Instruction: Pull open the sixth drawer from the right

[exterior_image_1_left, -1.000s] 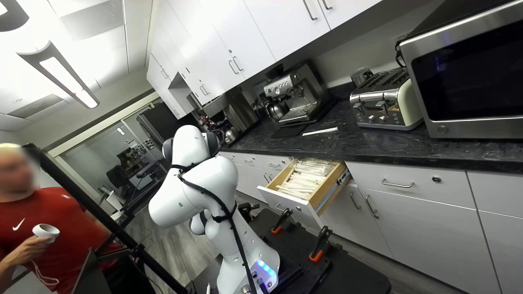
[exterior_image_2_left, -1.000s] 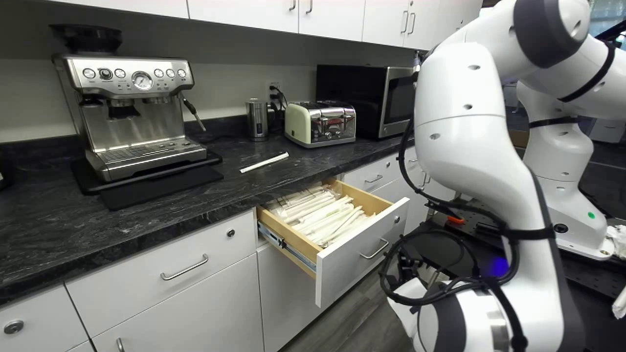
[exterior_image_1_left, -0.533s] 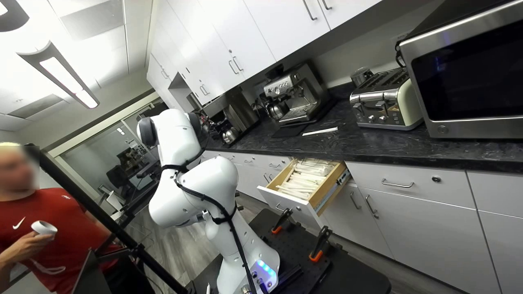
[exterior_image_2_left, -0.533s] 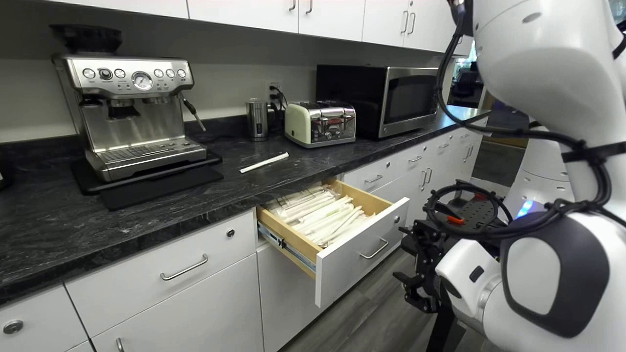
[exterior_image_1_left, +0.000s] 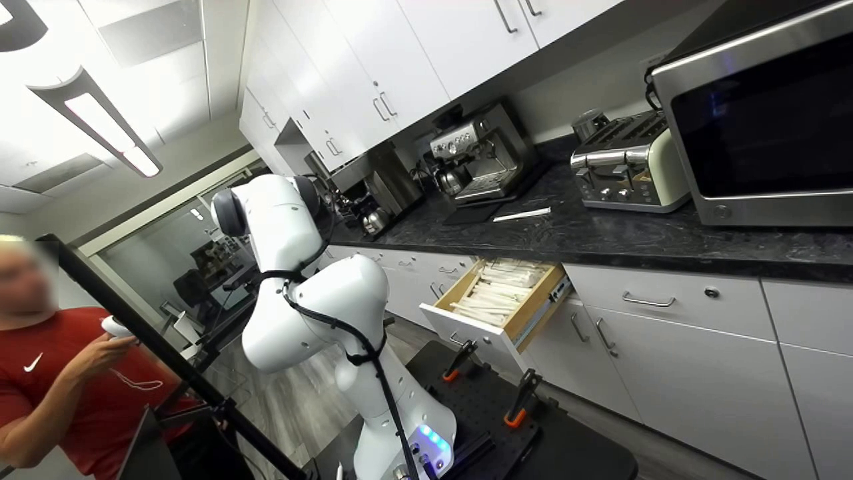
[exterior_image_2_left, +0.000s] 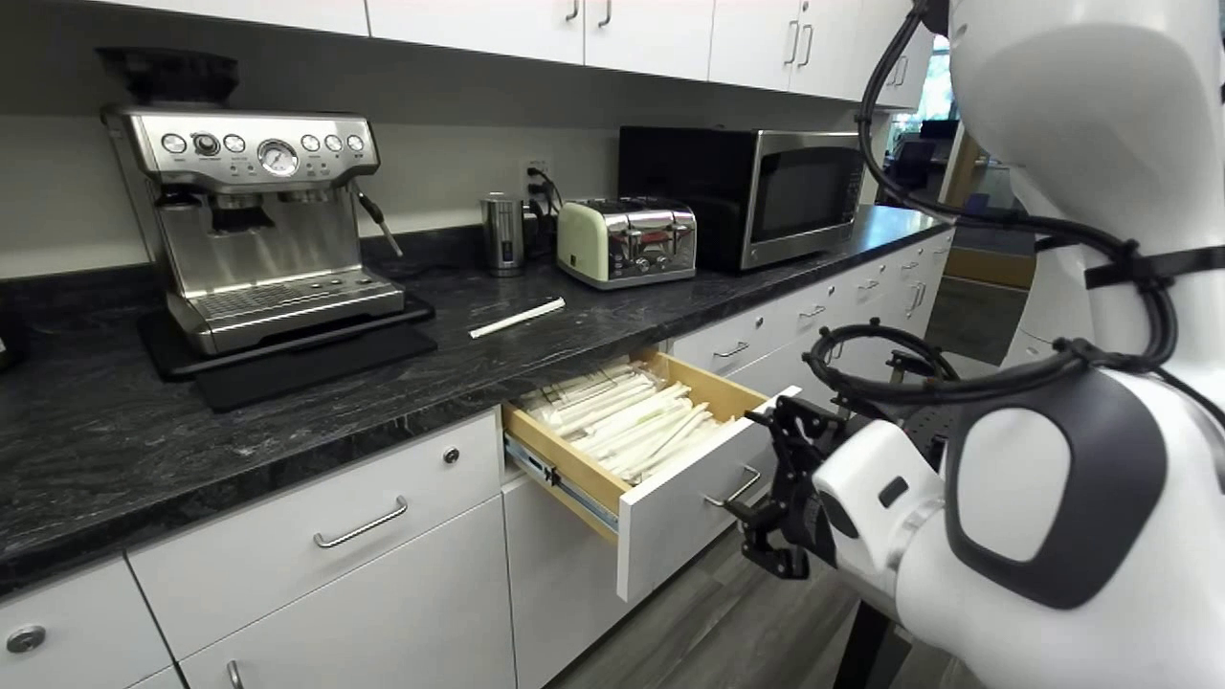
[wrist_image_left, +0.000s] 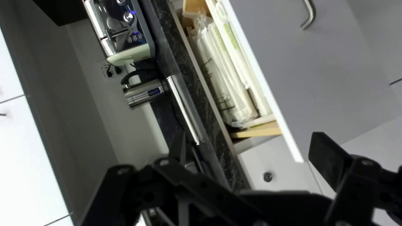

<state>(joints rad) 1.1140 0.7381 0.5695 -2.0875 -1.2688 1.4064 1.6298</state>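
Drawer (exterior_image_2_left: 694, 502): is standing open beneath the dark surface (exterior_image_2_left: 459, 383), its white front jutting out.
Box (exterior_image_2_left: 574, 467): is holding white wrapped sticks (exterior_image_2_left: 632, 421), some lying in a clear packet (wrist_image_left: 234, 116).
Hand (wrist_image_left: 249, 146): is hovering near the drawer front, fingers (wrist_image_left: 328, 160) apart; contact cannot be told.
Handle (wrist_image_left: 312, 14): is showing clear of both fingers in the wrist view.
Surface: is carrying coffee machine (exterior_image_2_left: 268, 220), toaster (exterior_image_2_left: 627, 244), microwave (exterior_image_2_left: 804, 191) and a loose stick (exterior_image_2_left: 517, 319).
Person (exterior_image_1_left: 100, 407): is holding a white controller (exterior_image_1_left: 116, 327).

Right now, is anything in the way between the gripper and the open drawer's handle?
Nothing visible stands between the gripper and the handle; the white wrapped items lie inside the drawer, behind its front.
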